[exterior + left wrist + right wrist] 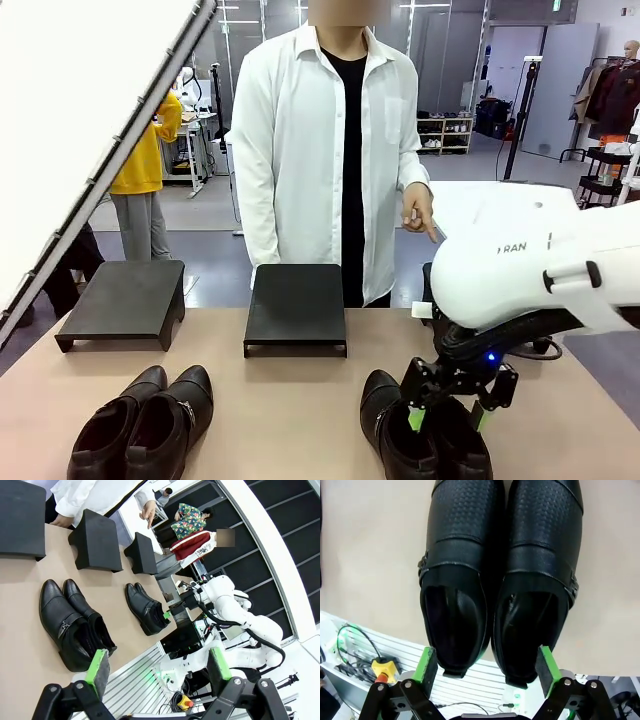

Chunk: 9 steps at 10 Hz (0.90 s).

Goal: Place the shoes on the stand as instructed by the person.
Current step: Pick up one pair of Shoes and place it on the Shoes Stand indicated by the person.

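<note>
Right pair (390,420): near-right of table (300,400), side by side, toes twd person.
Right gripper (449,420): just above that pair's heels, jaws wide open, gripping nothing.
Left pair (145,420): near-left, untouched.
Stands: black, far edge; left stand (125,300), mid stand (296,305).
Person: hand (418,212), finger pointing down.
Left gripper (159,664): open, empty.
</note>
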Tool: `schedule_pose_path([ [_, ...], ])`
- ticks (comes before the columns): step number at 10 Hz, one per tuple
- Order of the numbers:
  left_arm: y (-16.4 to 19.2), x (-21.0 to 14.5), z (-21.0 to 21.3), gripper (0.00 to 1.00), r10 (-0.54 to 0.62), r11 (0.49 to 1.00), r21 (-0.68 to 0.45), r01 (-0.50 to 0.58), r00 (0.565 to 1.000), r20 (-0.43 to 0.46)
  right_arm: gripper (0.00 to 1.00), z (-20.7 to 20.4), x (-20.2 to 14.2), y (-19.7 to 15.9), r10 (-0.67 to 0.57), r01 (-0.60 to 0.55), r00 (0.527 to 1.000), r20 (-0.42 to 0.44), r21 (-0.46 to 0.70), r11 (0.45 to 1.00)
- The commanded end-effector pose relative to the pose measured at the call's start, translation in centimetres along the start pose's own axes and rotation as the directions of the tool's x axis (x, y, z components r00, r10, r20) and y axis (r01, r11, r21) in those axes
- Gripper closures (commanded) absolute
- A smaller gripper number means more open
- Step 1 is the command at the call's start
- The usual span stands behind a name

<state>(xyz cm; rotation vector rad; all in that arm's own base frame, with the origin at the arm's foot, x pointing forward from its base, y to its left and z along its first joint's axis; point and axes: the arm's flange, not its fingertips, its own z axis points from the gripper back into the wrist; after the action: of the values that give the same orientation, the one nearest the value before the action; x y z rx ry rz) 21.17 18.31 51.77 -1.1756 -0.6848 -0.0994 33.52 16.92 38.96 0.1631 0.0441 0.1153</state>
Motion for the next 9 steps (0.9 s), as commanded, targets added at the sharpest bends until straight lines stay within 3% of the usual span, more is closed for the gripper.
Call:
schedule_pose_path([
  [1, -0.1, 0.3, 0.2, 0.00, -0.024, 1.000, -0.019, 0.024, 1.000, 0.004, 0.00, -1.7, 0.2, 1.1, -0.042, 0.043, 0.999, 0.033, -0.051, 0.998],
  [6, -0.1, 0.3, 0.2, 0.00, -0.024, 1.000, -0.019, 0.024, 1.000, 0.004, 0.00, -4.7, 0.4, 1.6, -0.066, 0.071, 0.997, 0.047, -0.135, 0.988],
  [7, -0.1, 0.3, 0.2, 0.00, -0.024, 1.000, -0.019, 0.024, 1.000, 0.004, 0.15, -5.2, 0.4, 1.6, -0.073, 0.080, 0.996, 0.055, -0.135, 0.988],
  [8, -0.1, 0.3, 0.2, 0.00, -0.024, 1.000, -0.019, 0.024, 1.000, 0.004, 0.59, -5.6, 0.5, 1.7, -0.076, 0.083, 0.995, 0.059, -0.141, 0.986],
  [9, -0.1, 0.3, 0.2, 0.00, -0.024, 1.000, -0.019, 0.024, 1.000, 0.004, 0.74, -5.8, 0.6, 1.7, -0.081, 0.089, 0.995, 0.060, -0.148, 0.985],
])
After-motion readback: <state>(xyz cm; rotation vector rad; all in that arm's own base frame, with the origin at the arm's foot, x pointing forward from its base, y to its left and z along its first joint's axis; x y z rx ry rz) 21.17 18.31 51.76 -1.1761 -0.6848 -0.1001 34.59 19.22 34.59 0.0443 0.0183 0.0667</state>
